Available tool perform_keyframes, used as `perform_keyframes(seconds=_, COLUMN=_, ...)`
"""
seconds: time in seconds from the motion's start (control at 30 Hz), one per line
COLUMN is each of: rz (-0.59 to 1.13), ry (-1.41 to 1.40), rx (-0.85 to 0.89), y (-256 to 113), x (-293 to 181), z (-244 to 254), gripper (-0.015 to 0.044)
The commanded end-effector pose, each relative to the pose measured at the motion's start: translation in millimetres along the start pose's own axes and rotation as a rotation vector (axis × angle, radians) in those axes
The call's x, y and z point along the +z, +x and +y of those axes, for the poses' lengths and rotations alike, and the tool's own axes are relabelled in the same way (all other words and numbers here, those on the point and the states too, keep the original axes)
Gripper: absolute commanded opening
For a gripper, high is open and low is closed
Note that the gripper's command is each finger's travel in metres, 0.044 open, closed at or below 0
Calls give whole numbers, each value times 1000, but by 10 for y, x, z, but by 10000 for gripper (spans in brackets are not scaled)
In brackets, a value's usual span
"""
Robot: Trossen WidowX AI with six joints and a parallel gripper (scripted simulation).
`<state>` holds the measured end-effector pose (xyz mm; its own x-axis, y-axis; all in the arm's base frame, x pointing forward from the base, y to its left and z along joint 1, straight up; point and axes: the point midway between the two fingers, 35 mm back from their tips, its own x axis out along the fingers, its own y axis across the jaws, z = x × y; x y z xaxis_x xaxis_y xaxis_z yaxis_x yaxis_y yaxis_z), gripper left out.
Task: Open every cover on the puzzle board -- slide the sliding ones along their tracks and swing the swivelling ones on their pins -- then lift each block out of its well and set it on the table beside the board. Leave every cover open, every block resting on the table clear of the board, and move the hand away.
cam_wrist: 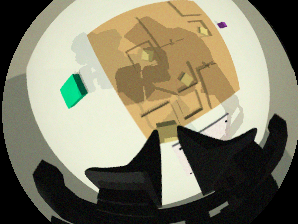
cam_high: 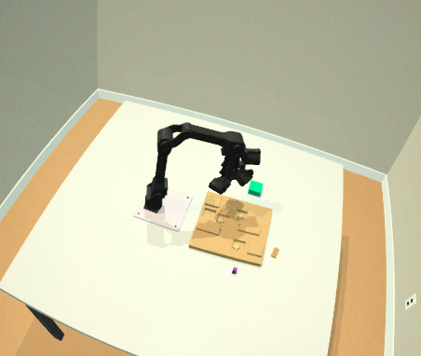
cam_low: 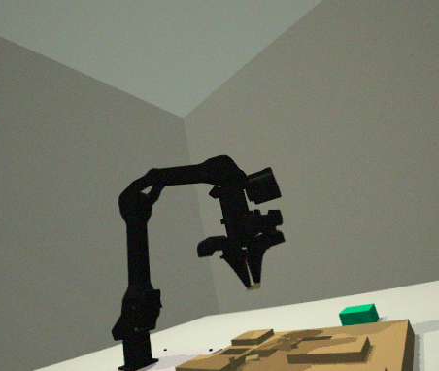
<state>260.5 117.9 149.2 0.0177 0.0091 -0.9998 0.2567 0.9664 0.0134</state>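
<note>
My gripper [cam_low: 253, 285] [cam_wrist: 167, 131] is shut on a small olive-yellow block [cam_low: 253, 287] [cam_wrist: 167, 132], held well above the wooden puzzle board [cam_high: 225, 253] [cam_low: 396, 352] [cam_wrist: 223, 57]. Its fingertips are hidden in the top view. Raised wooden cover panels [cam_low: 253, 336] and grooves show on the board, partly under the arm's shadow. Three small yellow pieces show on it, one [cam_high: 236, 247] [cam_wrist: 202, 31] apart from the other two; whether they are knobs or blocks I cannot tell. A green block [cam_high: 255, 187] [cam_low: 357, 316] [cam_wrist: 73, 91], an orange block [cam_high: 275, 253] and a purple block [cam_high: 235, 270] [cam_wrist: 222, 25] rest on the table outside the board.
The arm's pale base plate [cam_high: 169, 216] lies to the left of the board in the top view. The white table [cam_high: 114, 261] extends around both. The green block is near the board's back edge, the orange one by its right side, the purple one in front.
</note>
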Motion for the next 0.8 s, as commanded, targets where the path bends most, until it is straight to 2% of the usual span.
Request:
perform_keyframes(seconds=0.0, rz=-1, ry=2, rx=4, y=-16, x=9, z=156, gripper=80)
perform_keyframes(seconds=0.77, rz=0, ry=2, rx=10, y=16, x=-151, z=995, gripper=80)
